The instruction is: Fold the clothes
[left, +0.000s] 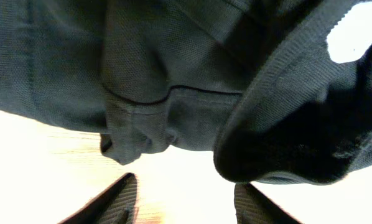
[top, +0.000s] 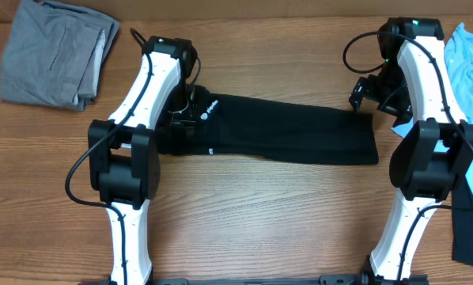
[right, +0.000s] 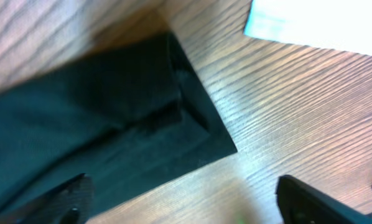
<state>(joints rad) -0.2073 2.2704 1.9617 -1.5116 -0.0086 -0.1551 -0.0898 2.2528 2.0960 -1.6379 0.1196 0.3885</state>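
Note:
The clothes in play are a black T-shirt (top: 284,134), folded into a long strip across the middle of the table, its small white logo at the left end. My left gripper (top: 185,115) hovers over that left end; in the left wrist view the gripper (left: 186,202) is open, and bunched black cloth (left: 173,93) hangs just beyond the fingertips with nothing between them. My right gripper (top: 365,95) sits at the strip's right end. In the right wrist view the gripper (right: 186,202) is open wide, the shirt's squared end (right: 111,124) lying flat on the wood ahead of it.
A folded grey garment (top: 58,55) lies at the back left corner. A light-blue shirt (top: 470,67) is heaped at the right edge, seen also as a pale light-blue shirt (right: 316,25) in the right wrist view. A dark cloth (top: 466,229) hangs at the front right.

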